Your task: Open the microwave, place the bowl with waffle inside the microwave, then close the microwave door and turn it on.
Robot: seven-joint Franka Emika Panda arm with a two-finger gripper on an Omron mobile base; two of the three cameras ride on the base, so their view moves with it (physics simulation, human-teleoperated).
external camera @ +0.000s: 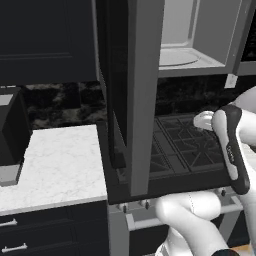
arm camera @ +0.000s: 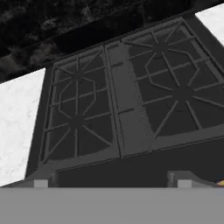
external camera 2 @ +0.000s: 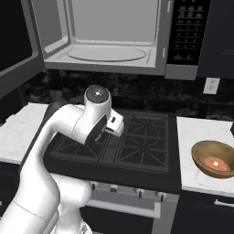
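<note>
The microwave (external camera 2: 109, 41) hangs above the stove with its cavity and round turntable (external camera 2: 107, 54) exposed. The microwave door (external camera: 131, 100) stands swung wide open to the left, edge-on in the left base view. On the right counter sits the tan bowl (external camera 2: 214, 157) with the waffle (external camera 2: 217, 163) inside it. My gripper (arm camera: 112, 181) hovers over the stove, pointing down at the grates, well left of the bowl and below the microwave. Its two fingertips (arm camera: 40, 183) stand far apart with nothing between them. The hand (external camera 2: 114, 124) shows above the stove's middle.
A black stove (external camera 2: 137, 141) with cast grates lies under the hand. White marble counters (external camera: 60, 165) flank it. A black boxy appliance (external camera: 10, 130) stands on the left counter. The microwave's control panel (external camera 2: 187, 32) is on its right side. A wall outlet (external camera 2: 211, 85) sits above the bowl.
</note>
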